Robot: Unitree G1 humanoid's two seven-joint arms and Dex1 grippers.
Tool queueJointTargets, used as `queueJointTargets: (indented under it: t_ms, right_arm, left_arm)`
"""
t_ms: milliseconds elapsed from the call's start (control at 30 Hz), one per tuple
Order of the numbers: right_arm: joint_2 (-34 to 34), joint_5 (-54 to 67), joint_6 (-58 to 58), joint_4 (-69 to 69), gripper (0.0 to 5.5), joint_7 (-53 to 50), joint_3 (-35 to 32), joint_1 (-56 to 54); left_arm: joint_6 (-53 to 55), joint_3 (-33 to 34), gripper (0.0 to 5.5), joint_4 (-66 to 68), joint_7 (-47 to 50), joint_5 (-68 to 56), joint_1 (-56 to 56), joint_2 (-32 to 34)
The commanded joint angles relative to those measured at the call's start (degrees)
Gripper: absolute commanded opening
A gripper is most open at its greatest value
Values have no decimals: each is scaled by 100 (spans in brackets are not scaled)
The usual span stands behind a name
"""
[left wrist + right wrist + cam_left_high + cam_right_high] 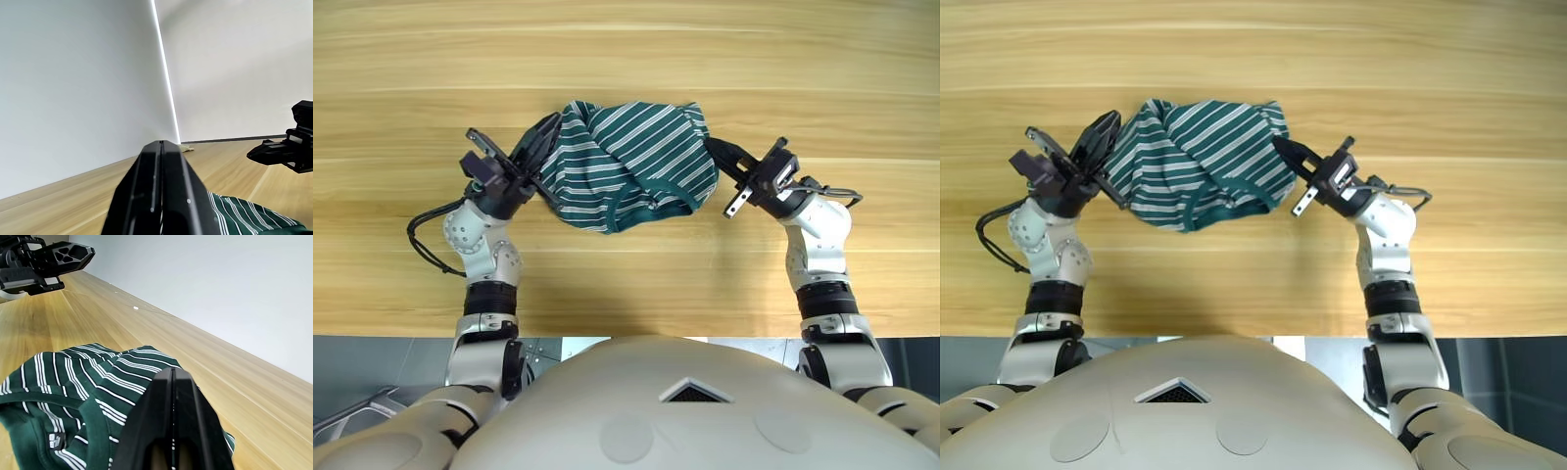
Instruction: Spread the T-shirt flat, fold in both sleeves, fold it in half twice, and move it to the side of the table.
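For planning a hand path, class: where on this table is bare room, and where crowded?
Bare: the wide table strip beyond the T-shirt, the strip between it and the near edge, and outside each arm. Crowded: mid-table, where the left gripper and right gripper flank the T-shirt.

Light wood-grain bench (626,59), boards running left to right. White walls (73,88) behind, meeting at a bright vertical corner seam (165,73). Dark skirting strip (230,139) at one wall's foot. Small pale object (185,148) on the bench near that corner, too small to identify. White speck (136,308) on the wood. Grey floor (911,351) past the near edge.
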Motion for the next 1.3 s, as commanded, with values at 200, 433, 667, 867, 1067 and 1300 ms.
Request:
queueJointTargets:
  t_ms: [200,433,667,867,1067,1300]
  right_arm:
    - [-386,-387,-30,8,36,196,245,146]
    - [-1047,-945,-33,-127,162,244,354,393]
    - [-1720,-2489,9,-67,238,-784,341,314]
    - [-1653,-3456,114,297,238,-1676,651,35]
    - [-1439,-3926,202,436,238,-2019,1208,-178]
    - [-1385,-3855,116,349,238,-2030,1560,-169]
  left_arm:
    - [-32,-483,36,-157,-431,446,267,342]
    - [242,-1187,153,-1236,-1129,506,1099,1037]
    - [-45,-1329,255,-1336,-692,1457,1359,1449]
    - [-515,-1402,350,-529,357,3047,1056,1590]
    - [-816,-1544,440,98,1648,4600,799,1873]
    - [-852,-1919,538,327,2489,5295,677,2176]
